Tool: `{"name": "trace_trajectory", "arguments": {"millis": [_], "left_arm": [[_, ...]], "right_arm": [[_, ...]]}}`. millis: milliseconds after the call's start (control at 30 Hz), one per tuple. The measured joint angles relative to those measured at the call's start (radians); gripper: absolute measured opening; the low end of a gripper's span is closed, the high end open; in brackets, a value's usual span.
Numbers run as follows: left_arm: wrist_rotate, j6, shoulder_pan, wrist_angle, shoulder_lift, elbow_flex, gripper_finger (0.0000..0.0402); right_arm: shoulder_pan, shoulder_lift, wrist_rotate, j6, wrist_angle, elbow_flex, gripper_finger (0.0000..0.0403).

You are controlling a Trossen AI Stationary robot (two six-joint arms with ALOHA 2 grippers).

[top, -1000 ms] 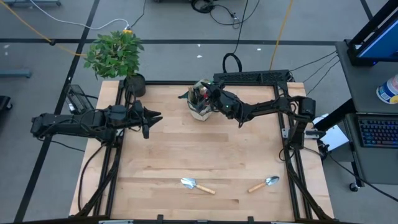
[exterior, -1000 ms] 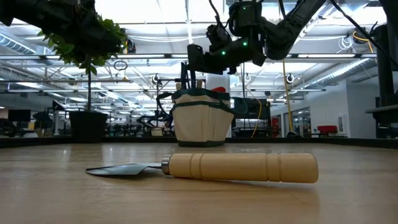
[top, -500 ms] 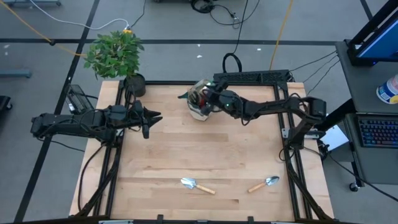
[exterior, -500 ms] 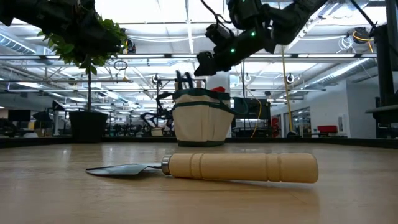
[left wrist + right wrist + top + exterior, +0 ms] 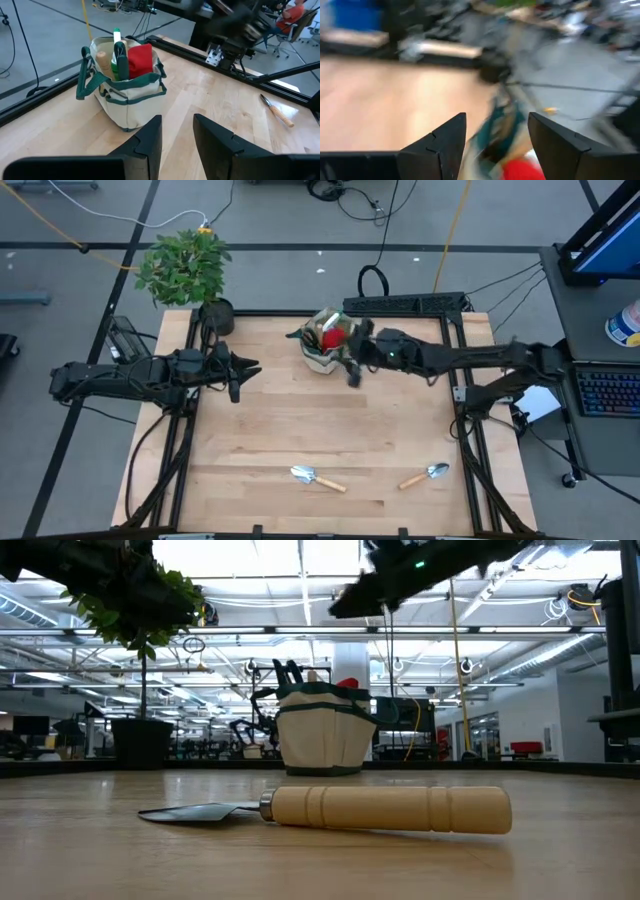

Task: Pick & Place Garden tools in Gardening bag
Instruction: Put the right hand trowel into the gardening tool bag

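The beige gardening bag with green trim stands at the table's far middle. It holds a wooden handle, a green-white bottle, a red glove and black shears, seen best in the left wrist view. Two wooden-handled trowels lie flat near the front edge, one left and one right. My right gripper is open and empty, raised just to the near right of the bag; its wrist view is blurred. My left gripper is open and empty at the table's left, pointing at the bag.
A leafy potted plant in a black pot stands at the far left corner. Bare wood stretches between the bag and the two trowels. In the low view one trowel lies in the foreground, in front of the bag.
My right gripper has drawn back from above the bag, rising and going toward the table's right and near side. The black shears' handles now stick up out of the bag, clear of the gripper. The bag has stayed in place.
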Motion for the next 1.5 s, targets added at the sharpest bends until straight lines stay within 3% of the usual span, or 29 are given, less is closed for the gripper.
{"name": "trace_trajectory", "arguments": {"millis": [133, 267, 467, 700, 1067, 1500], "left_arm": [[0.000, 0.000, 0.000, 0.000, 0.000, 0.000, 0.0118], [0.000, -0.001, 0.000, 0.000, 0.000, 0.000, 0.0118], [0.000, -0.002, 0.000, 0.000, 0.000, 0.000, 0.0118], [0.001, -0.002, 0.000, 0.000, 0.000, 0.000, 0.0118], [0.002, -0.001, 0.000, 0.000, 0.000, 0.000, 0.0118], [0.004, -0.001, 0.000, 0.000, 0.000, 0.000, 0.0118]], "right_arm": [[0.026, -0.100, -0.137, 0.000, -0.283, -0.008, 0.0208], [0.065, -0.167, -0.210, 0.007, -0.499, -0.013, 0.0208], [0.193, -0.228, -0.218, 0.007, -0.669, -0.013, 0.0208], [0.421, -0.247, -0.219, 0.054, -0.829, -0.013, 0.0208], [0.757, -0.189, -0.215, 0.191, -0.923, -0.013, 0.0208], [0.959, -0.062, -0.215, 0.372, -0.897, -0.013, 0.0208]]}}
